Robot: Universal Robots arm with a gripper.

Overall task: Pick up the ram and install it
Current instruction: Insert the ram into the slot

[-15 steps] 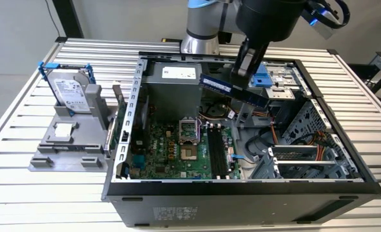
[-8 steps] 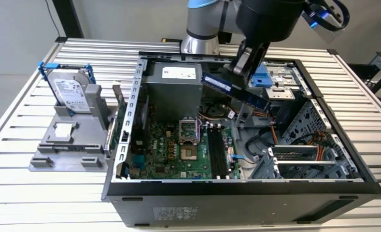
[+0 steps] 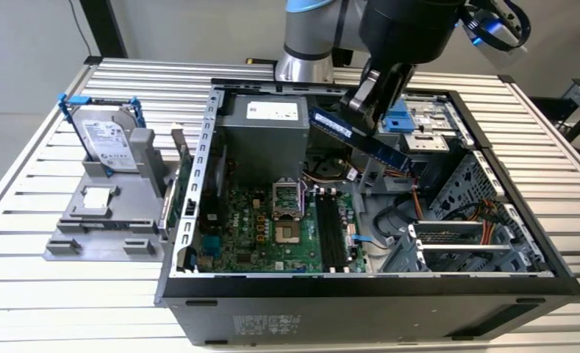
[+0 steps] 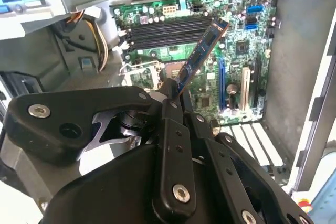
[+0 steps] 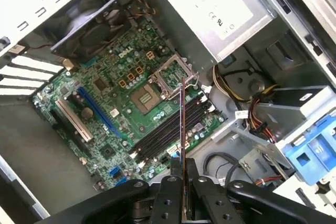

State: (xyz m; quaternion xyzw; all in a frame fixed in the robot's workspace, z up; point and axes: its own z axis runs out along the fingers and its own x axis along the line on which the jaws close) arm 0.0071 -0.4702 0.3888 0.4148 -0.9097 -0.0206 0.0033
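ram (image 3: pixel 380 148) above the motherboard (image 3: pixel 255 228) in the case (image 3: pixel 368 284), drive holder (image 3: pixel 104 213) beside the case

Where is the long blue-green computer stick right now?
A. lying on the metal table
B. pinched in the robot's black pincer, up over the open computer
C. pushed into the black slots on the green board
B: the long dark blue-green ram stick is clamped in the black pincer, tilted in the air above the green motherboard.

My claw (image 4: pixel 173 94) is matt black (plastic, I think), the ram (image 4: pixel 202 51) a smooth board, the case (image 3: pixel 208 140) dull sheet metal, the desk (image 3: pixel 74 294) ribbed metal
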